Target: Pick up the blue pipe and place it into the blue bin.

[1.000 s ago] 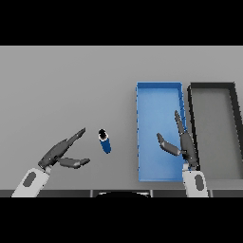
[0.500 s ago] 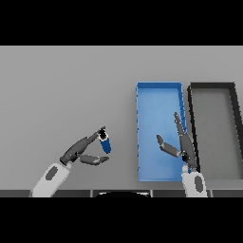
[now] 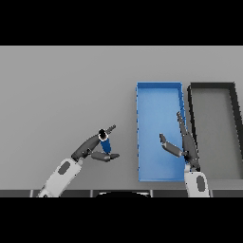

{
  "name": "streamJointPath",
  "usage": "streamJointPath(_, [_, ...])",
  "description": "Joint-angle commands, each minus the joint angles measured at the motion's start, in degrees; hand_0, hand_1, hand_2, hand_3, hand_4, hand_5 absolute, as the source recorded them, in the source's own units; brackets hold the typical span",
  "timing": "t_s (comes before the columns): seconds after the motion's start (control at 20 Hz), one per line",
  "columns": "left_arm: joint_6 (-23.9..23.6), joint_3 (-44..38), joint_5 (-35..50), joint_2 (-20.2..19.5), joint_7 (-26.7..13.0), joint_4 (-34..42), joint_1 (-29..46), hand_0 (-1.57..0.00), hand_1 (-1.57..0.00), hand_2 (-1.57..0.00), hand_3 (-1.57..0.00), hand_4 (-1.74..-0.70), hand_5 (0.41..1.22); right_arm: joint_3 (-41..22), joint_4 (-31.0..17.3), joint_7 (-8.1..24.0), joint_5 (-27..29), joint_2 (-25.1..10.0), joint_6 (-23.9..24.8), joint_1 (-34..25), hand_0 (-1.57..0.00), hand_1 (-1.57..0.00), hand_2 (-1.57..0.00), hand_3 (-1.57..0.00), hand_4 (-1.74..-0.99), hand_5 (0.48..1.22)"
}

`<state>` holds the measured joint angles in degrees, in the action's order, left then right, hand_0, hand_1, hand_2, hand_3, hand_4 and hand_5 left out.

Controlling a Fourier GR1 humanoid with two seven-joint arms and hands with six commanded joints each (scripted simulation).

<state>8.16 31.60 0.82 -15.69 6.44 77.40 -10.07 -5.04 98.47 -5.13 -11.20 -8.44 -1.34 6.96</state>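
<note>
The blue pipe stands upright on the grey table, toward the near edge and left of the middle, well apart from the two bins. It is a short, dark-blue cylinder with a black top end, which points up. The left hand has reached it from the near-left: the fingers run along the pipe's far-left side and extend just past the black top, while the thumb sits at the pipe's near side, so the pipe is between fingers and thumb and the hand is closing round it in a pinch; whether the pipe is off the table surface cannot be told. The blue bin, a long rectangular tray with raised walls, stands right of the middle with its short sides toward the far and near edges. Just beside it on the right, nearly touching, is a black bin of similar shape, close to the table's right edge. The right hand hangs over the near-right part of the blue bin, its fingers straight and spread apart with the thumb held out to the left, holding nothing.
</note>
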Motion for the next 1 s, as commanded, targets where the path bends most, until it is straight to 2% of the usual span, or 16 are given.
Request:
streamJointPath(0.0, [-0.21, 0.17, 0.21, 1.30, 0.11, -0.20, -0.59, 0.00, 0.00, 0.00, 0.00, -1.11, 0.463, 0.02, 0.44, 0.07, 0.25, -0.03, -0.16, 0.22, 0.00, 0.00, 0.00, 0.00, -1.207, 0.650])
streamJointPath(0.1, [0.11, -0.83, 2.44, 2.35, 1.43, -0.19, 0.07, 0.00, -0.04, -0.15, -0.12, -1.19, 0.550, 0.05, 0.43, -1.19, 0.14, -0.19, -0.22, 1.31, 0.00, 0.00, 0.00, 0.00, -1.213, 0.655])
streamJointPath(0.15, [0.19, -1.00, 3.39, 3.11, 1.72, 0.08, 0.45, -0.01, -0.16, -0.31, -0.28, -1.24, 0.613, 0.34, 0.77, -1.06, 0.87, -0.27, -0.52, 1.37, 0.00, 0.00, 0.00, 0.00, -1.217, 0.655])
streamJointPath(0.2, [0.30, -1.03, 4.29, 4.18, 2.05, 0.00, 0.95, -0.12, -0.32, -0.49, -0.53, -1.28, 0.735, 0.33, 0.94, -1.10, 1.09, -0.39, -0.79, 1.42, 0.00, 0.00, 0.00, 0.00, -1.220, 0.656])
streamJointPath(0.3, [0.04, -1.44, 4.78, 4.72, 1.82, -0.68, 0.93, -0.60, -0.75, -0.87, -0.91, -1.44, 0.910, 0.33, 0.22, -0.46, 0.94, -0.09, -0.49, 0.42, 0.00, 0.00, 0.00, 0.00, -1.219, 0.657])
streamJointPath(0.35, [0.07, -0.98, 4.68, 4.40, 1.36, 0.32, 1.67, -0.80, -0.92, -1.01, -1.03, -1.50, 0.972, 0.63, 0.25, -0.48, 1.52, -0.22, -0.75, 0.35, 0.00, 0.00, 0.00, 0.00, -1.224, 0.658])
streamJointPath(0.45, [-0.06, -0.28, 4.73, 4.71, 1.69, 1.13, 1.84, -1.07, -1.15, -1.21, -1.19, -1.58, 1.062, 0.10, 0.30, -0.98, 1.36, 0.11, -1.03, 1.13, 0.00, 0.00, 0.00, 0.00, -1.233, 0.660])
streamJointPath(0.55, [-1.54, 0.54, 3.11, 5.19, 2.17, 1.19, 1.78, -1.25, -1.30, -1.34, -1.33, -1.53, 1.119, 0.15, 0.22, 0.00, 1.50, 0.37, -0.86, 0.58, 0.00, 0.00, 0.00, 0.00, -1.224, 0.651])
streamJointPath(0.65, [-2.07, 0.27, 2.06, 5.39, 4.45, 1.80, 2.13, -1.37, -1.40, -1.42, -1.42, -1.50, 1.156, 0.58, 0.10, 0.24, 2.16, 0.26, -1.03, 0.11, 0.00, 0.00, 0.00, 0.00, -1.221, 0.638])
streamJointPath(0.75, [-2.24, -0.10, 1.95, 6.14, 5.15, 2.84, 2.14, -1.44, -1.46, -1.48, -1.47, -1.48, 1.179, 0.22, -0.06, -0.44, 1.75, 0.64, -0.83, 0.62, 0.00, 0.00, 0.00, 0.00, -1.217, 0.631])
streamJointPath(0.85, [-3.10, -0.26, 1.53, 7.81, 4.95, 4.39, 0.86, -1.49, -1.50, -1.51, -1.51, -1.47, 1.194, 0.51, -0.52, 0.55, 2.37, 0.83, -1.01, -0.32, 0.00, 0.00, 0.00, 0.00, -1.225, 0.630])
streamJointPath(0.9, [-2.72, -1.02, 2.24, 7.47, 5.82, 5.49, 0.61, -1.50, -1.51, -1.52, -1.52, -1.47, 1.200, 0.85, -0.85, 0.84, 2.43, 0.41, -1.05, -0.87, 0.00, 0.00, 0.00, 0.00, -1.229, 0.633])
streamJointPath(0.95, [-2.54, -1.10, 2.58, 7.77, 4.97, 6.87, -0.08, -1.52, -1.53, -1.53, -1.53, -1.47, 1.204, 0.64, -0.52, 1.29, 1.93, 0.26, -0.91, -0.99, 0.00, 0.00, 0.00, 0.00, -1.226, 0.636])
